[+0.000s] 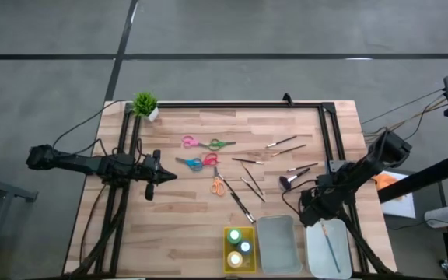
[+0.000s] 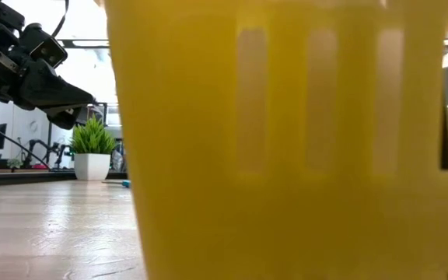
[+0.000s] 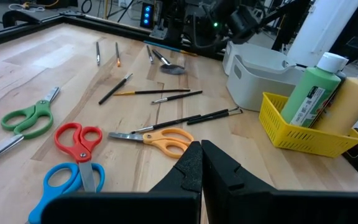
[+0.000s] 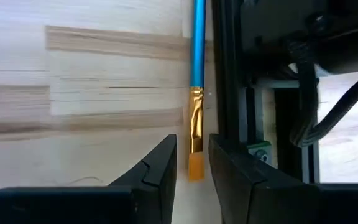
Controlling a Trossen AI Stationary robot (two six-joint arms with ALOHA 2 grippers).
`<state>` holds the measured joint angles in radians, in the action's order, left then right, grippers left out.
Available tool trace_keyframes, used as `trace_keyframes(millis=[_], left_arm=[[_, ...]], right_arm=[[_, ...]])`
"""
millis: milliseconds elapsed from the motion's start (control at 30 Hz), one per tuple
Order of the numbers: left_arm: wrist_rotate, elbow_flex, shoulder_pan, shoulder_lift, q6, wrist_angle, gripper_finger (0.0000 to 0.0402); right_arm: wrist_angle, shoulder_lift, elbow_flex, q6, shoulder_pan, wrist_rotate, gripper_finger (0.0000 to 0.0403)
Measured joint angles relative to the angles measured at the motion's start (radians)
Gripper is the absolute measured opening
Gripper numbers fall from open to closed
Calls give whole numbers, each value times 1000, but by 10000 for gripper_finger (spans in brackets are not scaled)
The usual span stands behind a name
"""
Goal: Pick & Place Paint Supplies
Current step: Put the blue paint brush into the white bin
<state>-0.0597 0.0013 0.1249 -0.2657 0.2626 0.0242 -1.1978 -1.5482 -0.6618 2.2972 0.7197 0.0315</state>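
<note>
In yellow tray (image 3: 303, 134), green bottle (image 3: 311, 93), label unreadable

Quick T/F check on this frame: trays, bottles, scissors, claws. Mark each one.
1. The paint bottles stand in the yellow tray. True.
2. The grey tray holds two brushes. False: nothing shows in it.
3. A blue-handled brush lies in the white tray. True.
4. The left claw grips the orange scissors. False: it is shut on nothing, apart from them.
5. The right claw is open, with the brush's tip between its fingers. True.
6. The potted plant sits by the trays. False: it stands at the far left corner.
</note>
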Motion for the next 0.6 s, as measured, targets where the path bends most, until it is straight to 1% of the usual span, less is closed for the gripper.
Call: trace_keyframes(millis=[133, 300, 500, 600], left_arm=[[0, 0, 0, 0, 0, 0, 0], [0, 0, 0, 0, 0, 0, 0], [0, 0, 0, 0, 0, 0, 0], [0, 0, 0, 0, 0, 0, 0]], right_arm=[[47, -21, 28, 0, 0, 10, 90], [57, -30, 39, 1, -1, 36, 90], [77, -24, 49, 8, -1, 38, 90], [101, -13, 57, 8, 0, 18, 89]])
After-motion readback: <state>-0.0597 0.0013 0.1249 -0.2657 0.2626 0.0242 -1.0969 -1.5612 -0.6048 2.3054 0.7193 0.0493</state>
